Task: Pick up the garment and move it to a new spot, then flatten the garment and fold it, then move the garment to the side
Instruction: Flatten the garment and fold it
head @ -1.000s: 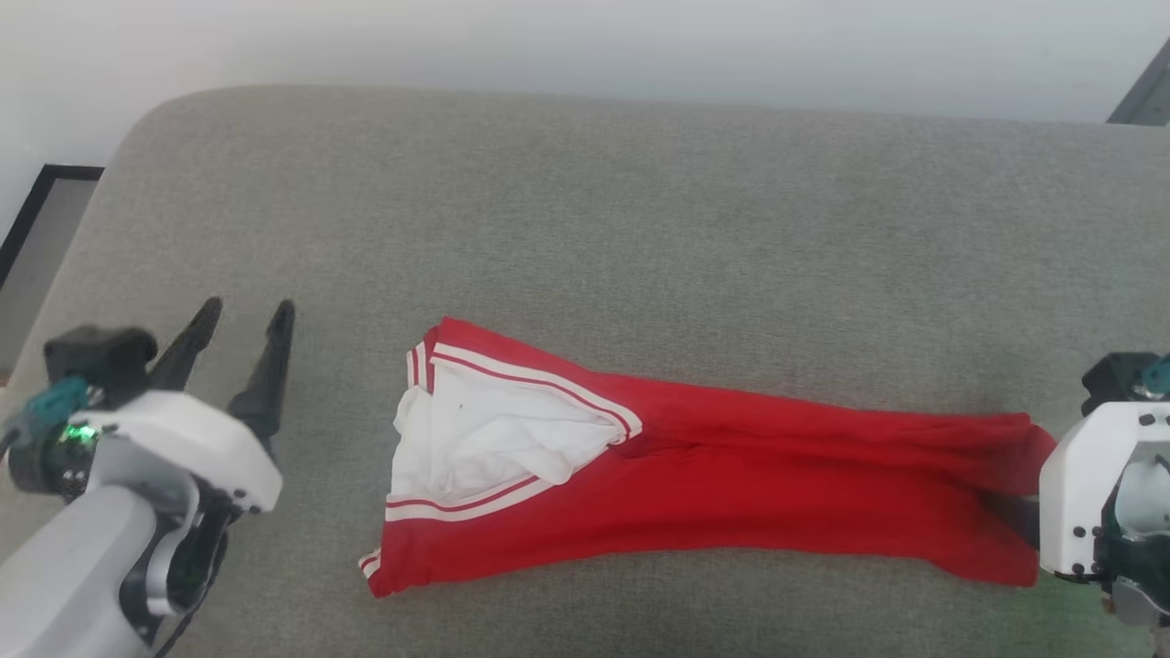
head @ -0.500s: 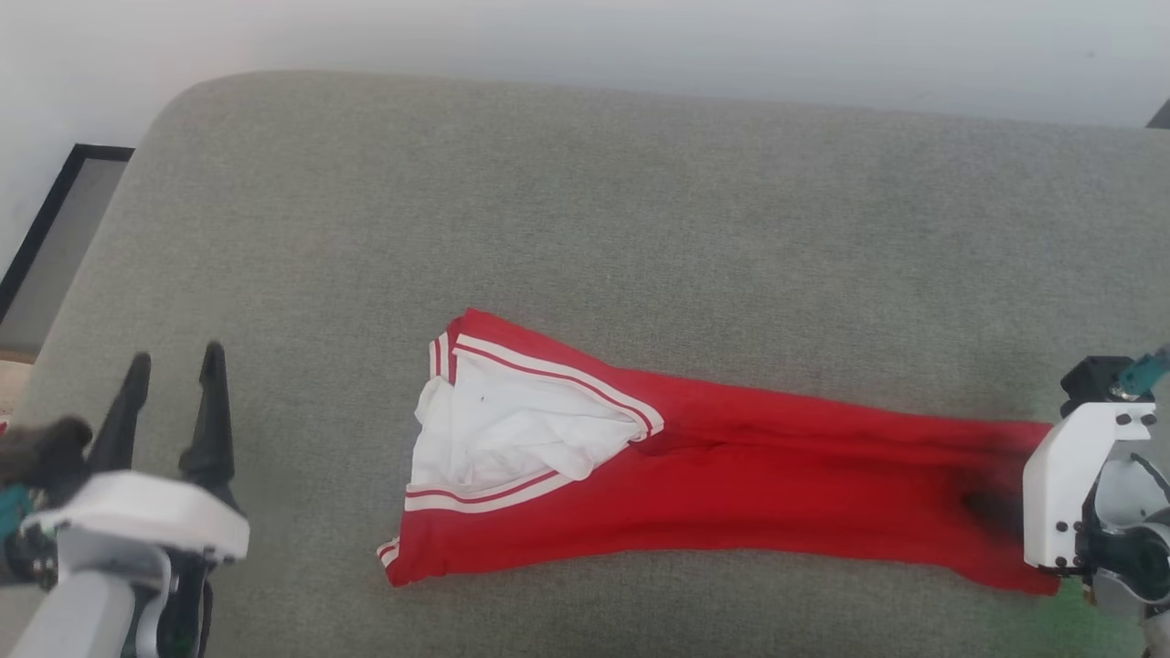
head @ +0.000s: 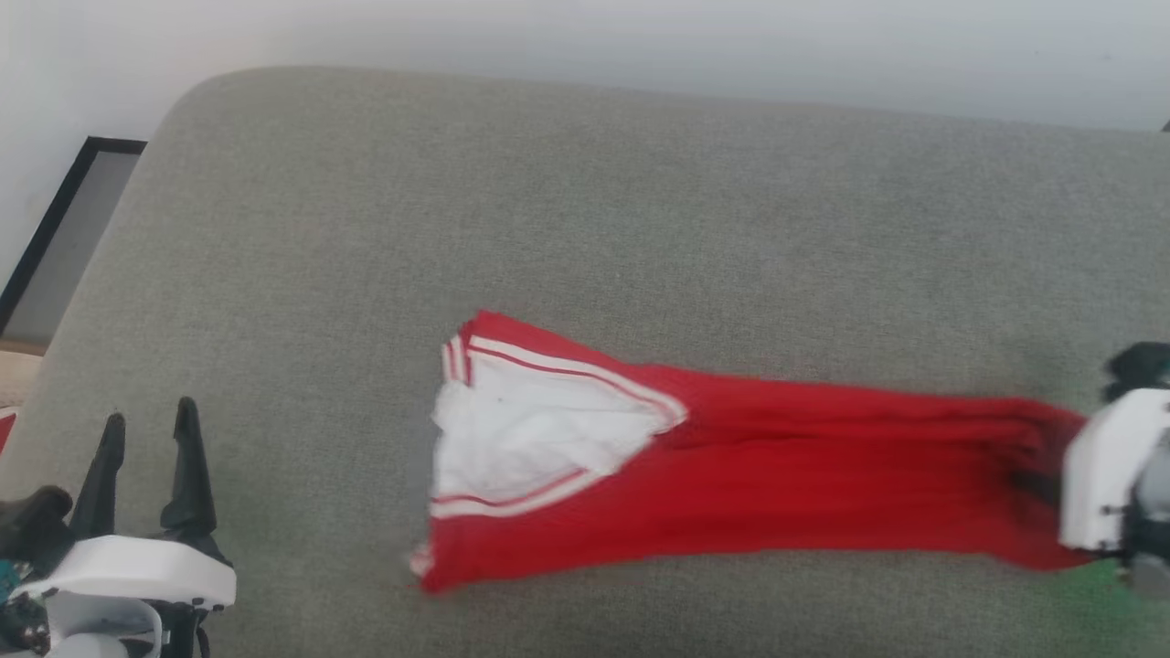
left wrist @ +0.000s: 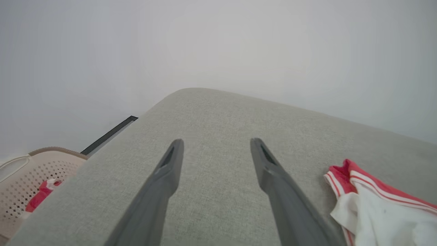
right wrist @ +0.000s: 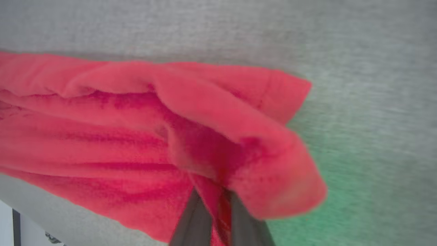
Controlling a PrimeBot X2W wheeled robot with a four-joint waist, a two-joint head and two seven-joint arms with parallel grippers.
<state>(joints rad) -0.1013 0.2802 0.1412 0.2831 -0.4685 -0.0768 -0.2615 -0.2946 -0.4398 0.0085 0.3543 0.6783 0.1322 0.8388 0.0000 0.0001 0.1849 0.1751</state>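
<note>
Garment (head: 749, 475) lies stretched across lower centre of head view on grey cushion (head: 640, 210), white sleeve at left. Right gripper (right wrist: 215, 205) clenched on red hem, right edge. Left gripper (head: 151, 413) spread wide, empty, lower left.

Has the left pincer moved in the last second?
Yes. The left pincer has pulled back toward the robot, farther from the grey cushion's far-left corner and from the garment.

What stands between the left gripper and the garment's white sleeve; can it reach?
Probably yes: the left gripper is open, with just bare grey cushion between it and the white sleeve of the garment.
</note>
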